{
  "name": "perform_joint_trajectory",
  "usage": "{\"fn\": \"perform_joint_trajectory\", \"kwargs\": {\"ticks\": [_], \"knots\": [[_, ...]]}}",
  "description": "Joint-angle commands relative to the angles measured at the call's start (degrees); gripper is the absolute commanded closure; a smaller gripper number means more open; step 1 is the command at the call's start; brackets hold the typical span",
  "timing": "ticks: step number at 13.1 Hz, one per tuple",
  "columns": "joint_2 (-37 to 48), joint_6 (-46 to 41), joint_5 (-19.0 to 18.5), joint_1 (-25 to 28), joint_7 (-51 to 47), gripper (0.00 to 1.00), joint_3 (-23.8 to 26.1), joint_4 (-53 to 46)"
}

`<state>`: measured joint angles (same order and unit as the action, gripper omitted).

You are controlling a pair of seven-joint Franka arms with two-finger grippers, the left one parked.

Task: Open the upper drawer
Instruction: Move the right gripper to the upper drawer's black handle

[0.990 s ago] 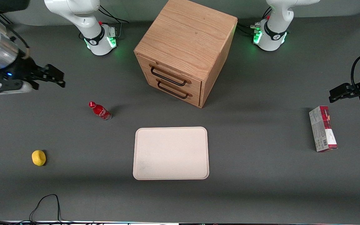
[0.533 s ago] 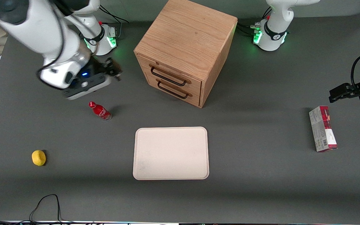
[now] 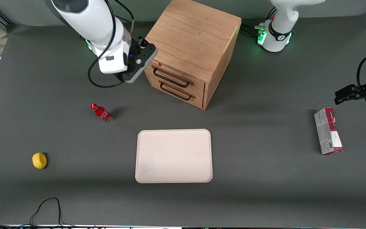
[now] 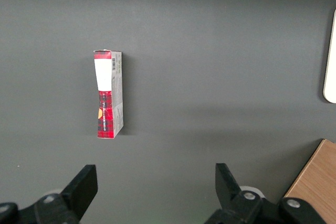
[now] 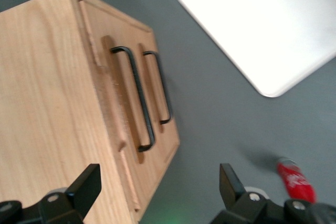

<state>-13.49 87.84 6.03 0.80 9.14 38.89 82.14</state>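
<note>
At the cabinet's (image 3: 191,47) front, upper drawer (image 3: 173,74) sits flush and shut, its black wire handle (image 3: 171,79) untouched above the bottom drawer (image 3: 176,93). Gripper (image 3: 143,44) has swung in from the working arm's end of the table within the last second; now hovers at the cabinet's top corner, well above and to the side of the handle's end, fingers (image 5: 86,187) spread apart, holding nothing. Approach looks still under way; descent onto the handle and the pull remain. Red bottle (image 3: 101,112), tray (image 3: 173,156), yellow object (image 3: 39,160), carton (image 3: 328,131) all unmoved
</note>
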Motion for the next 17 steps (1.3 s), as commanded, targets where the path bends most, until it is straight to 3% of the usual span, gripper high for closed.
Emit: {"fn": "perform_joint_trajectory", "kwargs": {"ticks": [1, 5, 10, 17], "knots": [[-5.9, -0.4, 3.3, -0.2, 2.9, 0.00, 1.0, -2.4], [-10.5, 0.7, 2.5, 0.5, 8.7, 0.00, 1.1, -1.3], [-11.2, 10.0, 1.9, 1.3, 10.2, 0.00, 1.3, 5.0], [-11.8, 16.0, -1.4, 2.1, 10.2, 0.00, 1.4, 10.5]]}}
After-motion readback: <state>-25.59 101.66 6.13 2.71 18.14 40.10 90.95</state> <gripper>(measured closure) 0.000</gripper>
